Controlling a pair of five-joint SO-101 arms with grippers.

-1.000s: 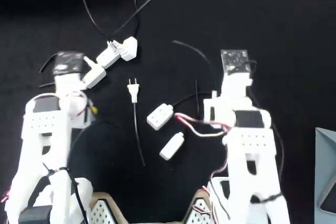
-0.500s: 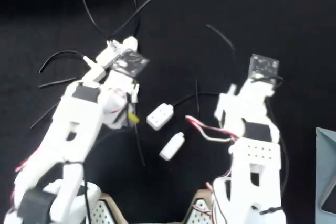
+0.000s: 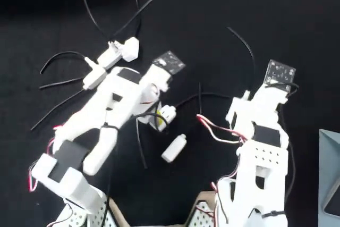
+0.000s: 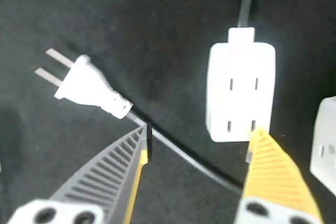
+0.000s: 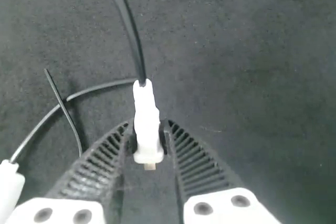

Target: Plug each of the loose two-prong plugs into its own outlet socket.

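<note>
1. One step is open, I judge: picking up the loose plug (image 4: 84,86), which lies just beside the outlet (image 3: 168,112). Your left gripper (image 4: 199,140) gapes wide and empty above its thin black cord (image 4: 178,153).
2. That plug is smooth white plastic with two flat metal prongs. Close on its body, then line the prongs up with the slots.
3. The outlet, a glossy rounded block, lies mid-frame in the high view.
4. Your right gripper (image 5: 147,142), at the high view's right, pinches a second plug (image 5: 145,119).

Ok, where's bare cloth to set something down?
Bare: the far right corner beyond the right arm, and the far middle beside the white socket cluster. Crowded: between the arms, around the outlet strip, loose plug and small white socket.
</note>
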